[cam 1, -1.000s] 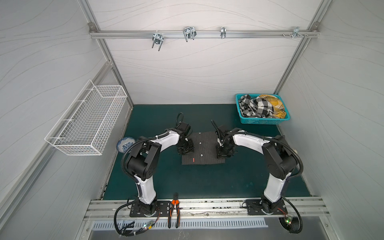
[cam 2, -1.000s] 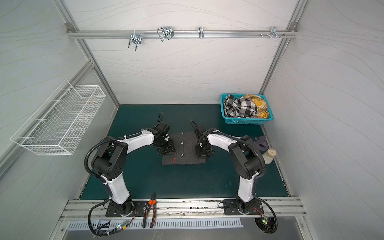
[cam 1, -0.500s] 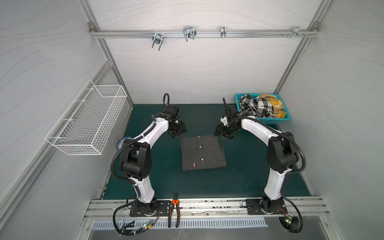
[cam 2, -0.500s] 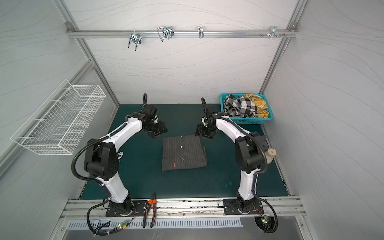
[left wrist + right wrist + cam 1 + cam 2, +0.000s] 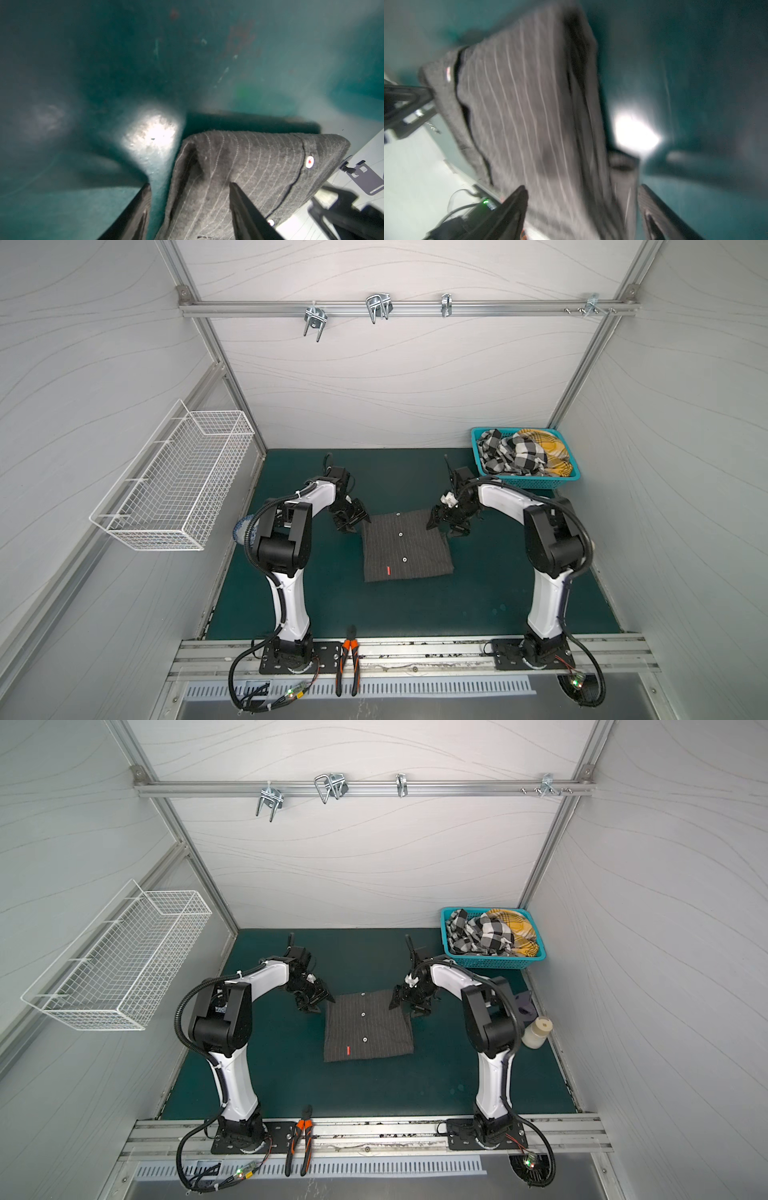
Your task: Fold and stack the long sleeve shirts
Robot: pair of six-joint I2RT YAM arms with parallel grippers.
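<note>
Because the folded shirt [image 5: 406, 545] lies flat near the middle of the table [image 5: 503, 597], almost square with its button line running from the far edge toward the near one, each arm has its own far corner close by. The left pincer [image 5: 355, 524] is at the far-left corner and the right pincer [image 5: 440, 529] at the far-right, so neither is clearly nearer. Both stand with jaws well apart, and the wrist views show cloth lying between the fingers [image 5: 247, 205] unpinched, so neither seems to hold anything. If another shirt comes next, I judge the right arm better placed, since the basket [image 5: 528, 482] of checked cloth sits at the far-right corner. The right wrist view is smeared. Whether any finger touches the cloth I cannot tell, and the collar and sleeves are folded out of sight.
</note>
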